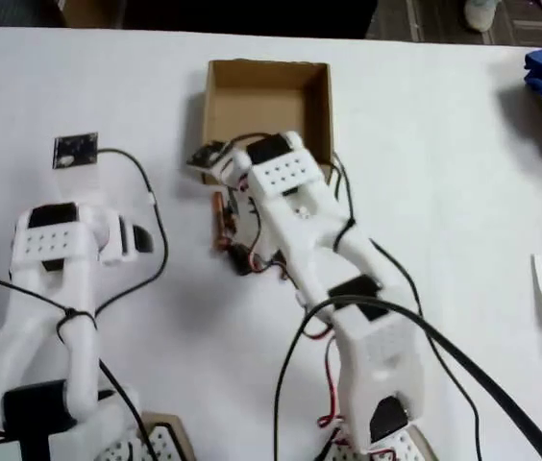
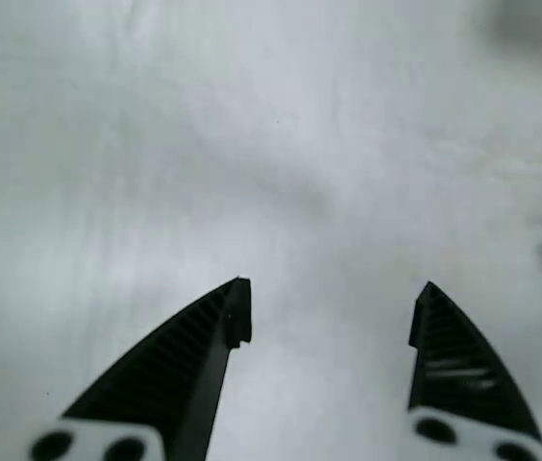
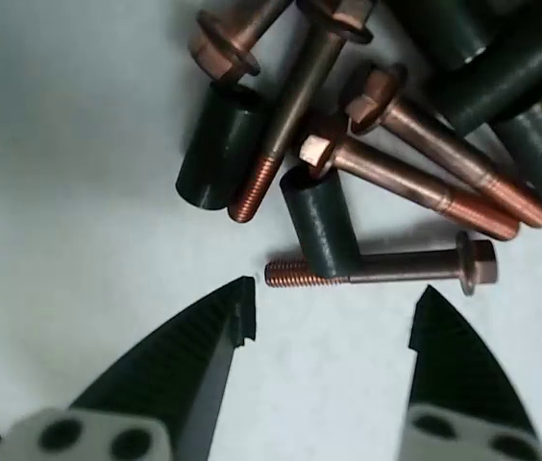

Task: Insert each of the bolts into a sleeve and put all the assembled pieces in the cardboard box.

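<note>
Nearest: my right gripper (image 3: 336, 300), fingers spread wide, holding nothing; just beyond the tips one bolt (image 3: 406, 261) lies crosswise on the white table (image 3: 60, 144); a dark sleeve (image 3: 321, 223) lies across its threaded end; more bolts and sleeves are heaped behind, touching; the cardboard box (image 1: 221, 106) stands just past the heap; my left gripper (image 2: 334, 298) is likewise wide, holding nothing, over the table, well apart.
</note>
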### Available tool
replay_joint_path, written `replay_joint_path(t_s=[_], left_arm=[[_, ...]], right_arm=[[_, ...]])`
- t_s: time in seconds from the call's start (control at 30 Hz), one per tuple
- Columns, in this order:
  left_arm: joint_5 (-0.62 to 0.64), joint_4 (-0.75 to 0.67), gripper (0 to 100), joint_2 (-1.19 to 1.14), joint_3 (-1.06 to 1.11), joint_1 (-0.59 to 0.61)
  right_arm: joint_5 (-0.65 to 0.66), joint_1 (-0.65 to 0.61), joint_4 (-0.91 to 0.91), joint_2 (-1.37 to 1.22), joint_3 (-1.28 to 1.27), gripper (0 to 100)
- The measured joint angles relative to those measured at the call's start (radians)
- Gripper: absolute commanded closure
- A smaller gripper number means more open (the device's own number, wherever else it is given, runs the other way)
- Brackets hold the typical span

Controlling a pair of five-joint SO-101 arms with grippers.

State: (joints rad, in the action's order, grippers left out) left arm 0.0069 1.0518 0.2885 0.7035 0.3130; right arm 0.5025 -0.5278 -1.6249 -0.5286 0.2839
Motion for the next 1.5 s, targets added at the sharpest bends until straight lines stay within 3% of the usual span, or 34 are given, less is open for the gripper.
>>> replay_joint_path(t_s=[0.13,0.37,0.47,0.83,1.2,1.5], left_arm=[[-0.1,0.0,72,0.0,0.0,-0.002],[-0.13,0.0,72,0.0,0.0,-0.002],[-0.13,0.0,72,0.0,0.0,-0.002],[-0.13,0.0,72,0.0,0.0,-0.002],[-0.13,0.0,72,0.0,0.008,-0.002],[-0.132,0.0,72,0.0,0.008,-0.002]], right_arm=[[0.081,0.0,0.0,-0.089,0.077,74.1],[0.19,0.002,-0.008,-0.187,0.183,76.3],[0.201,0.003,-0.002,-0.21,0.209,80.7],[0.201,0.003,-0.038,-0.209,0.21,75.4],[0.201,-0.012,-0.083,-0.109,0.018,75.4],[0.201,-0.018,0.107,-0.021,-0.158,75.3]])
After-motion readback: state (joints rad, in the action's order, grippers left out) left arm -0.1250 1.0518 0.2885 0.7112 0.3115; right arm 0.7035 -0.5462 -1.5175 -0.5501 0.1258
